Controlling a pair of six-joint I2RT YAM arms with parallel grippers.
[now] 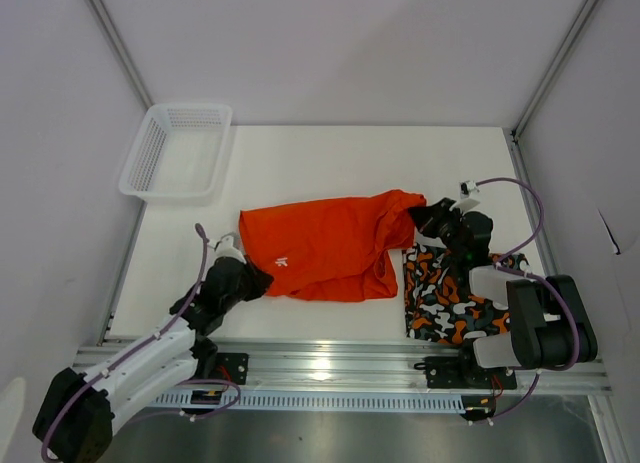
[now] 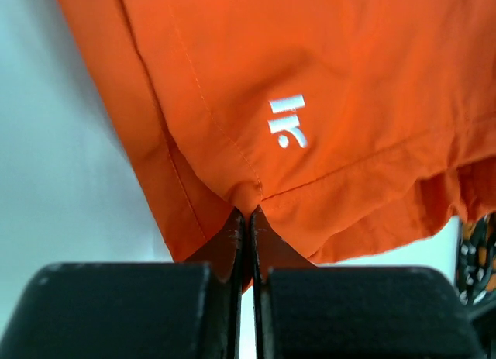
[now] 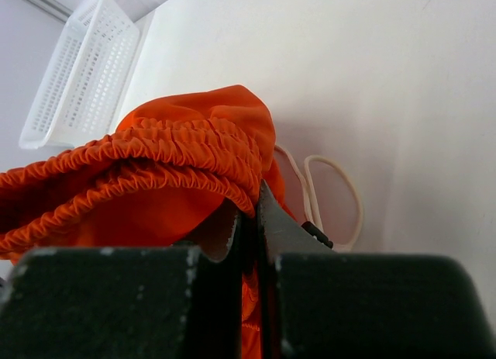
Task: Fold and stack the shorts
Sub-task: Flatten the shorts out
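Observation:
The plain orange shorts (image 1: pixel 330 248) lie spread across the middle of the table. My left gripper (image 1: pixel 264 280) is at their near left hem, and in the left wrist view it (image 2: pixel 248 218) is shut on the hem fabric just below the white logo (image 2: pixel 287 122). My right gripper (image 1: pixel 420 216) is at their right end; the right wrist view shows it (image 3: pixel 253 213) shut on the gathered elastic waistband, with the white drawstring (image 3: pixel 335 190) looping on the table behind. The patterned shorts (image 1: pixel 447 298) lie flat at the near right, partly under my right arm.
A white mesh basket (image 1: pixel 176 149) stands at the table's far left corner, also visible in the right wrist view as the basket (image 3: pixel 77 72). A metal rail (image 1: pixel 330 358) runs along the near edge. White walls enclose the table.

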